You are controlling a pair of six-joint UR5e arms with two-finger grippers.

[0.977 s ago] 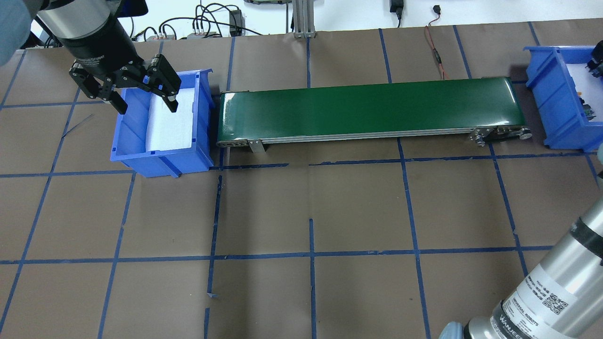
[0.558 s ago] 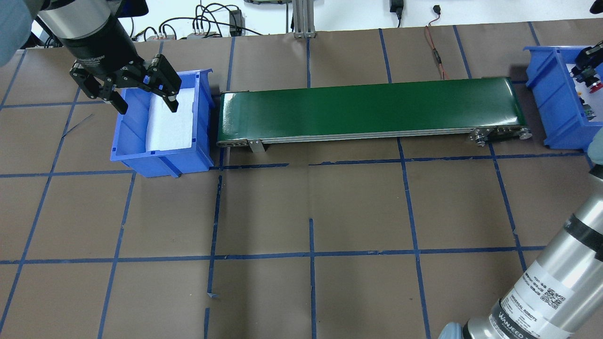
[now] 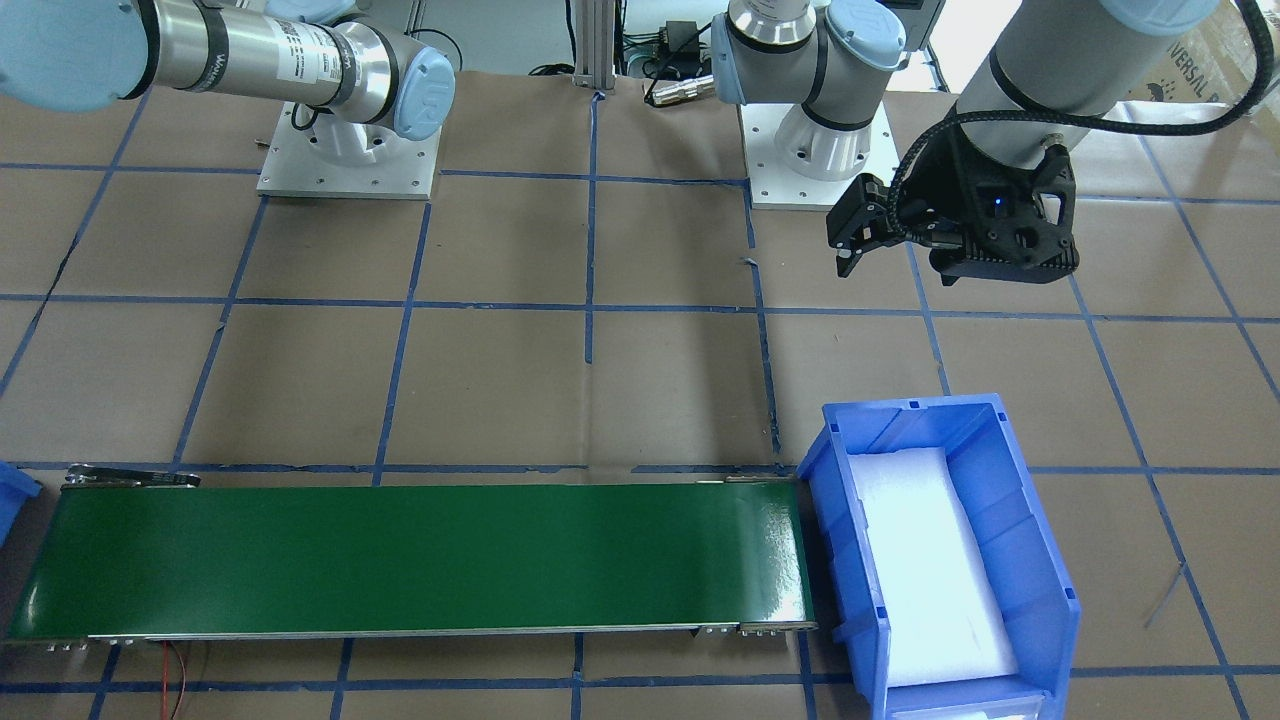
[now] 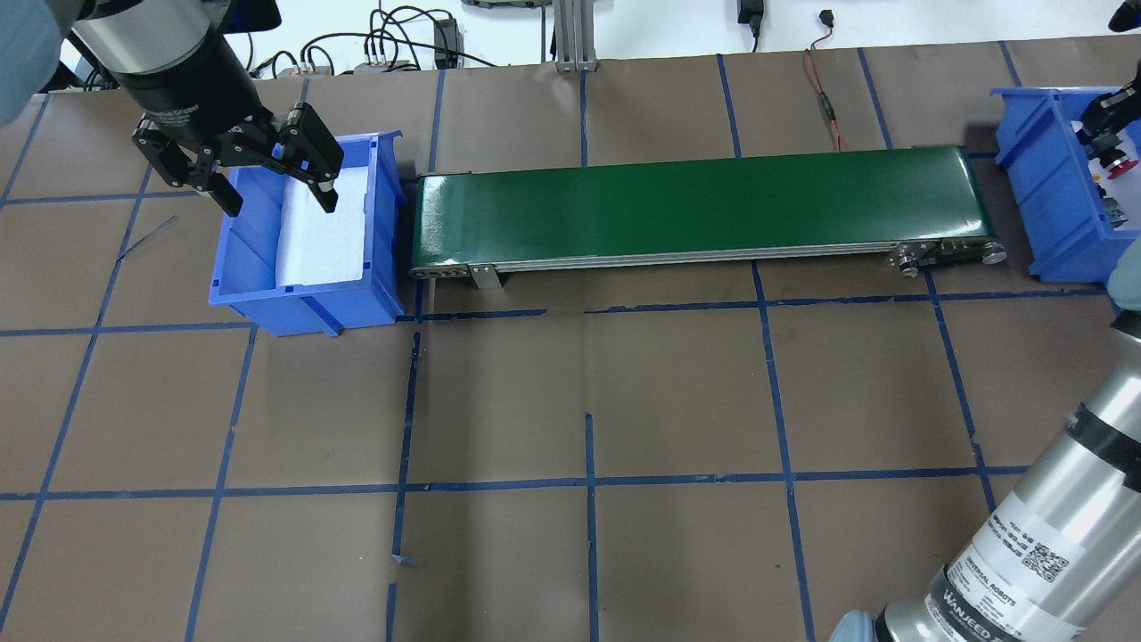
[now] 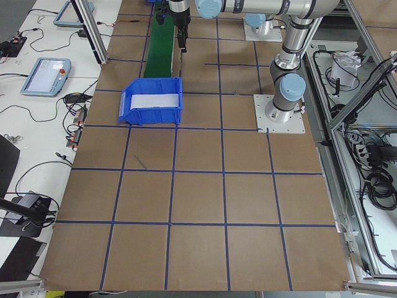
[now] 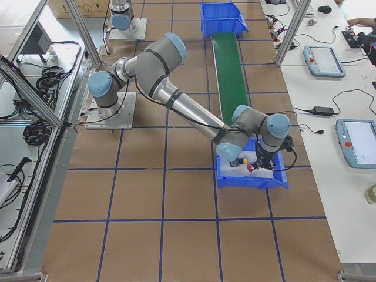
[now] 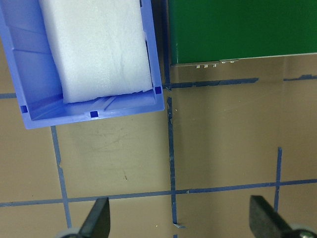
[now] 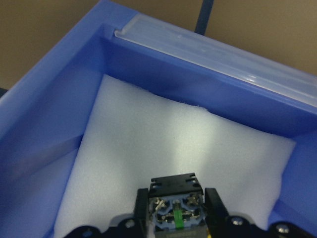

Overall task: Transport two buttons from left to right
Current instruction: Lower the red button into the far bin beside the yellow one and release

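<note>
My right gripper [image 4: 1108,134] is shut on the red button [image 4: 1125,161] and holds it over the right blue bin [image 4: 1043,178]. In the right wrist view the button's black body [image 8: 173,184] and grey-green terminal block sit between the fingers [image 8: 213,203], just above the bin's white foam. In the exterior right view a small yellow-capped piece [image 6: 240,160] lies in that bin beside the red cap [image 6: 251,168]. My left gripper [image 4: 267,183] is open and empty, hovering over the table beside the left blue bin [image 4: 303,303], which holds only foam.
A green conveyor belt [image 4: 695,205] runs between the two bins with nothing on it. Cables lie behind it at the table's far edge. Blue tape lines grid the brown table. My right arm's forearm [image 4: 1052,535] crosses the near right corner.
The right gripper has come in from the view's right edge over the right bin, and the red button in it now shows. The left gripper has not moved.
</note>
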